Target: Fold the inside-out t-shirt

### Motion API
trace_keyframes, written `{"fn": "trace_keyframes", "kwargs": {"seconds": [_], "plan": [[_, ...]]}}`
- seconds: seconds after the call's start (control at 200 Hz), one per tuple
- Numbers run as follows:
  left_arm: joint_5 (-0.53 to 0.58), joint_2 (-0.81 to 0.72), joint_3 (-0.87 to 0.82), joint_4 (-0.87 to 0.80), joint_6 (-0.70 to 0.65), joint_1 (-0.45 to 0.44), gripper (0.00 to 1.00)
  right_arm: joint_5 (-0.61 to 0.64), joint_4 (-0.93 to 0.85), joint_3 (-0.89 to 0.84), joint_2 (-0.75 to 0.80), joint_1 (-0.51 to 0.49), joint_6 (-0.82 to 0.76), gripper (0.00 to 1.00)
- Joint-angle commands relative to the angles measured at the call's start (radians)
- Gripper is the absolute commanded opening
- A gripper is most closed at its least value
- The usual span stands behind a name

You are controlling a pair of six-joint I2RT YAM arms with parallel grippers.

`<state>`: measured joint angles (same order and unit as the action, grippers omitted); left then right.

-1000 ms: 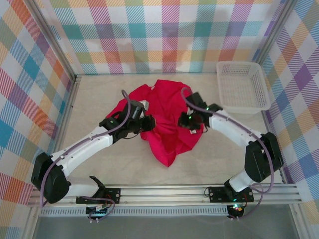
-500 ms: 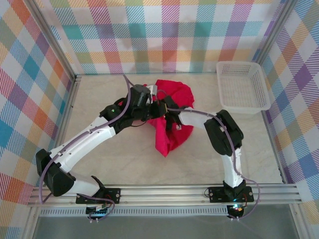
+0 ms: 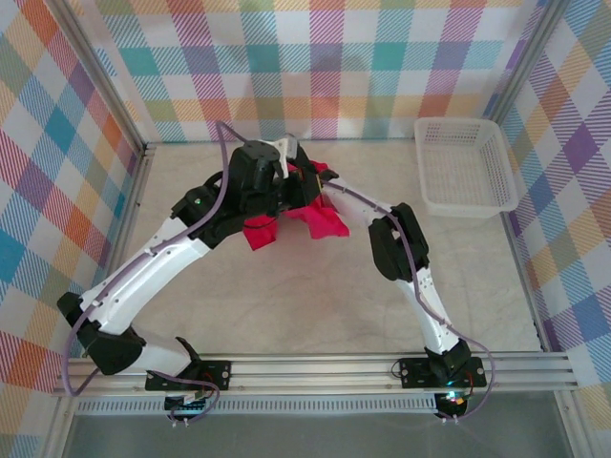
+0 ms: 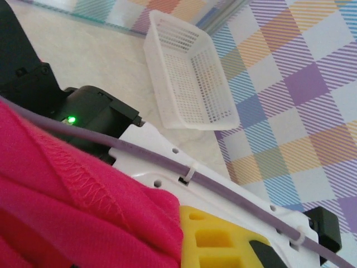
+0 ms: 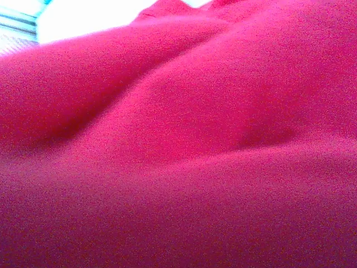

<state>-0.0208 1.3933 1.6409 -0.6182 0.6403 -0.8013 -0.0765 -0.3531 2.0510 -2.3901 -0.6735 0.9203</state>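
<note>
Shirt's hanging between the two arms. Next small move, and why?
Probably close the open right gripper on the t-shirt. The t-shirt hangs from the raised left gripper, and no flat edge or sleeve is laid out. Then spreading it should expose something to fold.

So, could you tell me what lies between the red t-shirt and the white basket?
The right arm crosses it, then bare table; the left wrist view shows this.

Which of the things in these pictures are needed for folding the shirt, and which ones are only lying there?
Needed for the job:
- red t-shirt, hanging from the left gripper over the far middle of the table

Only lying there:
- white mesh basket, far right corner
</note>
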Motion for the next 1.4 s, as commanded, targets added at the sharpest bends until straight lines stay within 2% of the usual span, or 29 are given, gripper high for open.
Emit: {"fn": "trace_keyframes", "kwargs": {"seconds": [0.0, 0.155, 0.23, 0.35, 0.53, 0.6, 0.69, 0.79, 0.905, 0.985, 1.12, 1.23, 1.27, 1.31, 1.385, 1.395], "plan": [[0.029, -0.090, 0.030, -0.034, -0.062, 0.014, 0.00, 0.103, -0.144, -0.051, 0.039, 0.014, 0.010, 0.83], [-0.024, -0.164, -0.071, -0.037, -0.065, 0.120, 0.00, 0.248, -0.066, -0.405, 0.276, 0.090, 0.022, 0.62], [-0.037, -0.192, -0.111, -0.047, -0.073, 0.154, 0.00, 0.290, -0.062, -0.524, 0.366, 0.148, 0.022, 0.57], [-0.055, -0.221, -0.165, -0.057, -0.097, 0.174, 0.00, 0.333, -0.070, -0.639, 0.471, 0.217, -0.007, 0.55], [-0.088, -0.220, -0.276, -0.032, -0.104, 0.175, 0.00, 0.393, -0.115, -0.717, 0.572, 0.235, -0.052, 0.55], [-0.111, -0.204, -0.310, 0.002, -0.084, 0.175, 0.00, 0.356, -0.094, -0.748, 0.606, 0.234, -0.064, 0.56], [-0.138, -0.170, -0.331, 0.050, -0.050, 0.175, 0.00, 0.250, -0.029, -0.788, 0.629, 0.211, -0.083, 0.57], [-0.164, -0.123, -0.316, 0.083, -0.024, 0.175, 0.00, 0.156, 0.065, -0.812, 0.603, 0.149, -0.063, 0.58], [-0.178, -0.087, -0.277, 0.087, -0.012, 0.174, 0.00, 0.095, 0.111, -0.754, 0.491, 0.077, -0.023, 0.59], [-0.179, -0.078, -0.251, 0.082, -0.008, 0.174, 0.00, 0.063, 0.124, -0.680, 0.396, 0.037, -0.004, 0.65], [-0.163, -0.081, -0.179, 0.042, -0.025, 0.174, 0.00, 0.066, 0.059, -0.513, 0.232, 0.000, 0.032, 0.78], [-0.125, -0.094, -0.098, -0.023, -0.061, 0.177, 0.00, 0.094, -0.012, -0.425, 0.134, -0.008, 0.074, 0.78], [-0.114, -0.103, -0.076, -0.042, -0.074, 0.180, 0.00, 0.100, -0.024, -0.410, 0.112, -0.007, 0.089, 0.73], [-0.106, -0.115, -0.067, -0.054, -0.084, 0.184, 0.00, 0.101, -0.031, -0.397, 0.097, -0.004, 0.094, 0.63], [-0.087, -0.140, -0.077, -0.072, -0.105, 0.197, 0.00, 0.070, -0.038, -0.378, 0.099, 0.008, 0.079, 0.35], [-0.084, -0.144, -0.082, -0.075, -0.107, 0.200, 0.00, 0.063, -0.041, -0.375, 0.105, 0.010, 0.072, 0.28]]}}
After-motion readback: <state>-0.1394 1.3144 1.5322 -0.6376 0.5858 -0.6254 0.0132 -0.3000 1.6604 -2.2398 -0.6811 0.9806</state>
